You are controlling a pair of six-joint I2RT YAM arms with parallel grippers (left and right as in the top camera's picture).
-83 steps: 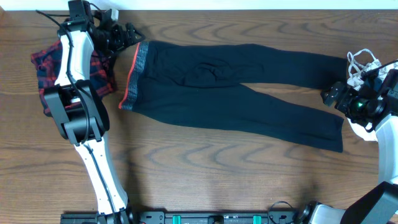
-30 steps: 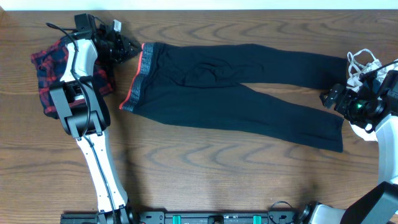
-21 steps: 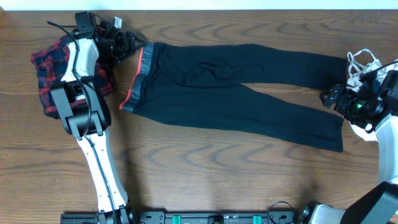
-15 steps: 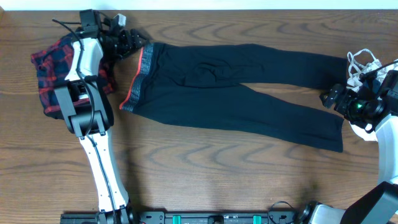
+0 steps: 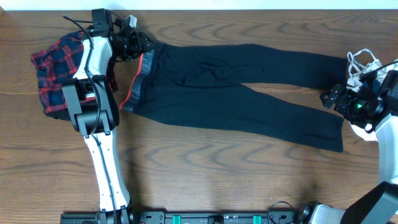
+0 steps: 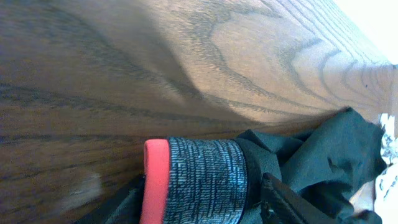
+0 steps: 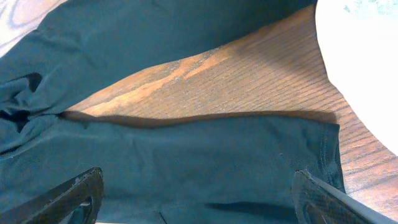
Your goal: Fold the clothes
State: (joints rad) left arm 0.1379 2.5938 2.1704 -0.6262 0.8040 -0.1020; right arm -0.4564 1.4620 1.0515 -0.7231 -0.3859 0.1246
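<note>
Two claws logged | left claw half-open, straddled waistband of leggings | right claw gaped wide, empty, leg cuff beneath it

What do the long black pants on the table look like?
The leggings are soft, stretchy-looking black cloth. They lie flat and unfolded across the wooden table, with the legs slightly apart and stretching toward the right arm. The waistband is grey with a coral-red edge. The left gripper sits at the waistband's top corner, with the band between its fingers. The right gripper, open, hovers at the leg ends.
</note>
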